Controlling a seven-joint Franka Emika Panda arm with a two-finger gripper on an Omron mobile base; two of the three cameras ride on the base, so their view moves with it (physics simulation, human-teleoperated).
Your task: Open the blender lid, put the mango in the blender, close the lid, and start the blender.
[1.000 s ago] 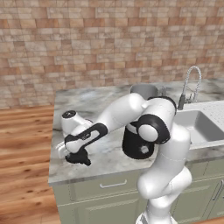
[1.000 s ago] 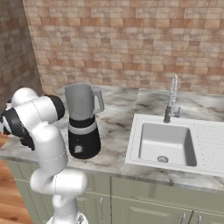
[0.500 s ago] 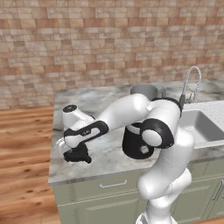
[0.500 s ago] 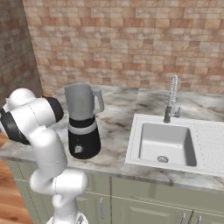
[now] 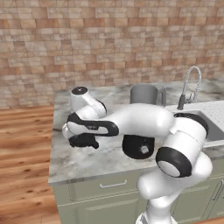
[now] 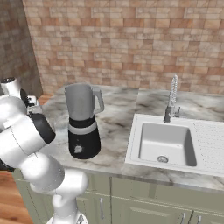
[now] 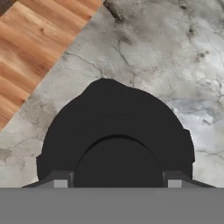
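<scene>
Lid [image 7: 114,131] held above counter [image 7: 175,52] — knob up, gripper [image 7: 114,181] astride

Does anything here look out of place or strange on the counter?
The blender lid is off the blender: it is held above the counter near its edge, the gripper closed around its knob. The jar stands open. Nothing is spilled.

The blender lid [image 7: 114,144] is cut off at the bottom of the hand view, where the pincer [image 7: 114,178] fingertips barely show beside its knob. In the left base view, the arm hides the blender [image 5: 139,146] base's upper part.
</scene>
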